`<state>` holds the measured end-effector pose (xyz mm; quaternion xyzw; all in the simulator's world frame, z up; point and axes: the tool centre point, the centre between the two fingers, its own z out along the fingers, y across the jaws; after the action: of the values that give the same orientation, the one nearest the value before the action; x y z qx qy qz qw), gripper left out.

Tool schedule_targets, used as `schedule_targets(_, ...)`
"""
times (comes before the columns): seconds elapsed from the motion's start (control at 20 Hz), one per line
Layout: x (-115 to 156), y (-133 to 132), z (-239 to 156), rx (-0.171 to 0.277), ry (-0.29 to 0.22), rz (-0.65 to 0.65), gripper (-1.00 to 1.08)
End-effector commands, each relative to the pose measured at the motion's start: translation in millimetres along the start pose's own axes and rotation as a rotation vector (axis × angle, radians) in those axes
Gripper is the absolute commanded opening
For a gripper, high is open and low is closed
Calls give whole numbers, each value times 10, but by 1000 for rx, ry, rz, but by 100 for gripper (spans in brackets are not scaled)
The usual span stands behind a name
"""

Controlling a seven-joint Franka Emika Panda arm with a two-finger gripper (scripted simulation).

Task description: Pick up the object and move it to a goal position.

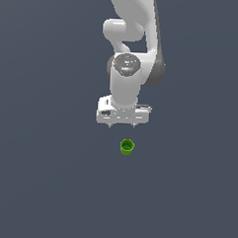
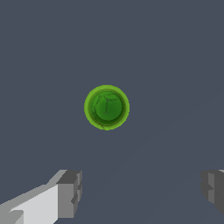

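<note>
While the white arm hangs over the dark grey floor [image 1: 38,186] in the exterior view, the gripper [image 1: 122,125] points straight down with its two short fingertips set apart, nothing between them. Just below it in the picture, and a touch toward the exterior view's right, sits the green cup [image 1: 127,146], upright, hollow top showing, alone on the floor. There is clear grey between the fingertips and the cup's rim, so no contact yet. No goal marker shows anywhere in this view, so where the cup must end up cannot be told from here.

Over to the wrist view: we look right down into the green cup [image 2: 106,107], a bright ring around a darker well, sitting near the middle of the picture. The two fingers [image 2: 69,194] come in at the edge of the frame, grey pads facing each other, spread wide, and the cup does not lie between them; it sits well apart from the line that joins the pads.

By my reading, this is the approach step: the pick-up is not begun and the carry is all still to do. The next move calls for sliding the hand across until the cup lies on the line between the pads, then dropping straight down so the fingers straddle its wall, and only then closing. The cup is small beside the gripper, so a slightly off-centre descent could nudge or tip it.
</note>
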<state>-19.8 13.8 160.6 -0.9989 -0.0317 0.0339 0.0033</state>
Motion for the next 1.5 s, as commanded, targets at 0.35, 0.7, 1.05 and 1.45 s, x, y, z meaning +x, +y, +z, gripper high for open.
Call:
schedule_targets(0.35,-36,-190,49,-7,-17,-47,100)
schedule_targets(0.7,-49,-254,64,-9,-22,-62,100)
schedule_targets(1.05,-26,-254,91,-11,-20,-119,100)
schedule_targets(1.45,36,-248,158,-15,-13,-264,100)
